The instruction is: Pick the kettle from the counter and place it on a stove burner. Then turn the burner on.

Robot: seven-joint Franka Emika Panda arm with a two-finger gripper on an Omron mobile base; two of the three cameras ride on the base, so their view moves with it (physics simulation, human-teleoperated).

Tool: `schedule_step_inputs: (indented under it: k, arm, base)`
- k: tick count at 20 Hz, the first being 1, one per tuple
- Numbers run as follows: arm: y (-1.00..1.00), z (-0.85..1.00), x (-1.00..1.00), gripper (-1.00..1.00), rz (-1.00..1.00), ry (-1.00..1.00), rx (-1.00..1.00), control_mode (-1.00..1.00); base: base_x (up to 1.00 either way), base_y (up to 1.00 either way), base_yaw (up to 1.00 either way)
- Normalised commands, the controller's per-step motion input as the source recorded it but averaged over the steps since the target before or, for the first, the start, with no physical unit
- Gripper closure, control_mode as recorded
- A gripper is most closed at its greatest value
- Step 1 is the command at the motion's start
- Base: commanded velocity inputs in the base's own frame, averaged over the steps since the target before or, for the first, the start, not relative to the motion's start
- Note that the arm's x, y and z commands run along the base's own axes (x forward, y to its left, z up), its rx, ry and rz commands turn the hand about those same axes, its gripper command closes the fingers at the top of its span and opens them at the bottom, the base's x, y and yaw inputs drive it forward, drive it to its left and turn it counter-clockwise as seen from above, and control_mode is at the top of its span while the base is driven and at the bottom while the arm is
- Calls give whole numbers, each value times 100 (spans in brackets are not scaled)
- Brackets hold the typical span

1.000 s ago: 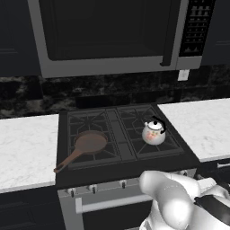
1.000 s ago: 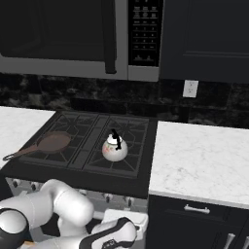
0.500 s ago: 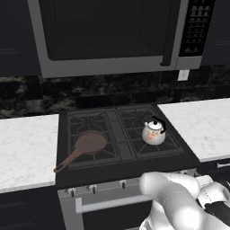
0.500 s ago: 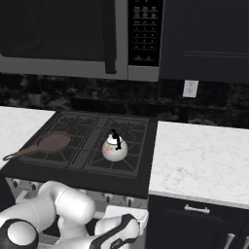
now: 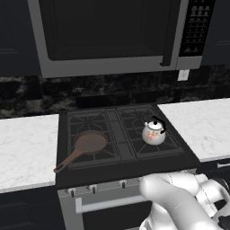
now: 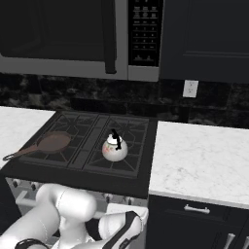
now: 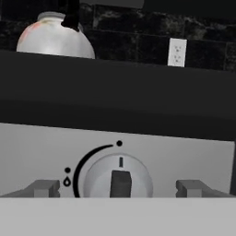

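The small white-silver kettle (image 5: 154,132) (image 6: 115,148) with its black arched handle stands upright on the front right stove burner (image 5: 170,146) (image 6: 130,159). White marble counter (image 5: 204,126) (image 6: 199,155) runs on both sides of the stove. My gripper (image 7: 119,189) hangs low in front of the stove's grey control panel and is open. Its fingertips (image 7: 44,188) stand wide on either side of a round knob (image 7: 120,177) without touching it. The knob's pointer stands straight up. Above the stove's black edge the hand view catches the kettle (image 7: 53,39).
A brown long-handled frying pan (image 5: 87,144) (image 6: 48,144) lies on the front left burner. A microwave (image 5: 112,31) hangs over the stove. A white outlet (image 6: 189,88) (image 7: 177,52) sits on the black speckled wall. More knobs (image 5: 92,188) line the stove front.
The arm has sunk a little lower in front of the stove. Kettle and pan have stayed where they were.
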Motion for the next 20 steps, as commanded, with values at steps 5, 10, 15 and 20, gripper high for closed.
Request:
schedule_step_inputs:
  k: [5, 10, 15, 20]
  arm:
    - [-2, -23, 20, -100, 0, 0, 0, -100]
    - [0, -10, 14, 100, 0, 0, 0, -100]
    - [0, -1, 3, 100, 0, 0, 0, -100]
    - [0, 0, 0, 100, 0, 0, 0, -100]
  base:
    - [0, 0, 0]
    - [0, 0, 0]
    - [0, 0, 0]
    - [0, 0, 0]
